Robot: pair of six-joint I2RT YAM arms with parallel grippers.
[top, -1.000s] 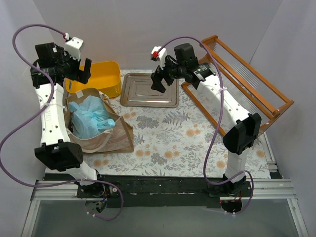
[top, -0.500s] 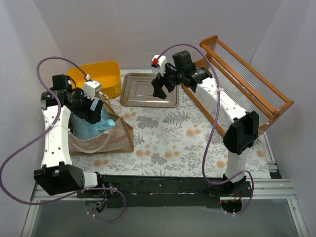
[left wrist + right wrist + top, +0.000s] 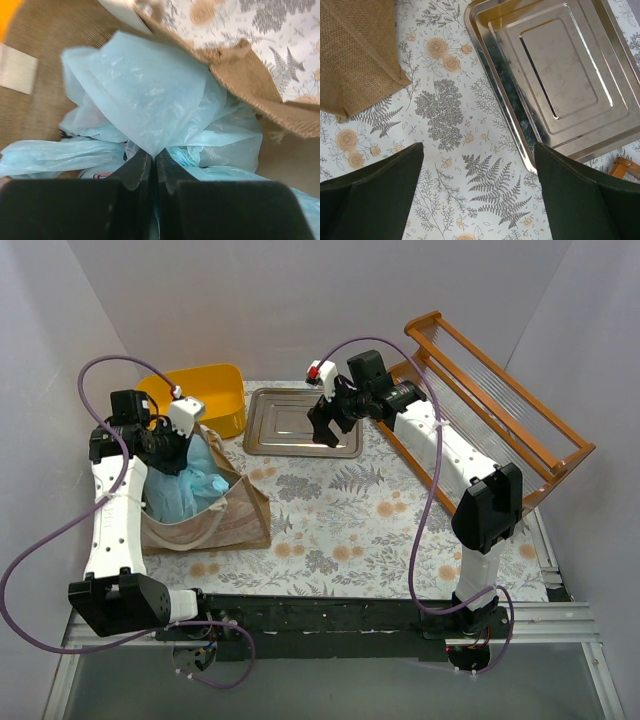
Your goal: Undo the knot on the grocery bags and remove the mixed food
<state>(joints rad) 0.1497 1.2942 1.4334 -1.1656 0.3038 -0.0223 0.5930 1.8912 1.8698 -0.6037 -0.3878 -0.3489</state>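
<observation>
The brown paper bag [image 3: 238, 515] stands open at the left of the table, with the crinkly light blue plastic bag [image 3: 203, 480] inside it. My left gripper [image 3: 183, 458] reaches down into the brown bag [image 3: 30, 110]. It is shut on a bunched fold of the blue bag [image 3: 150, 95], pinched between the tips of the left gripper [image 3: 153, 153]. The mixed food is hidden inside the bags. My right gripper [image 3: 322, 427] hangs open over the near edge of the metal tray. In the right wrist view, only tablecloth lies between the fingertips of the right gripper [image 3: 477, 150], and a corner of the brown bag [image 3: 355, 55] shows at upper left.
A yellow plastic tub [image 3: 205, 395] sits behind the brown bag. A steel tray [image 3: 300, 435] [image 3: 560, 75] lies at the back centre. A wooden rack [image 3: 500, 400] leans along the right side. A floral cloth [image 3: 380, 520] covers the table.
My left arm came down from above the tub into the brown bag, and its jaws went from open to shut on the blue plastic. The right gripper shifted only slightly.
</observation>
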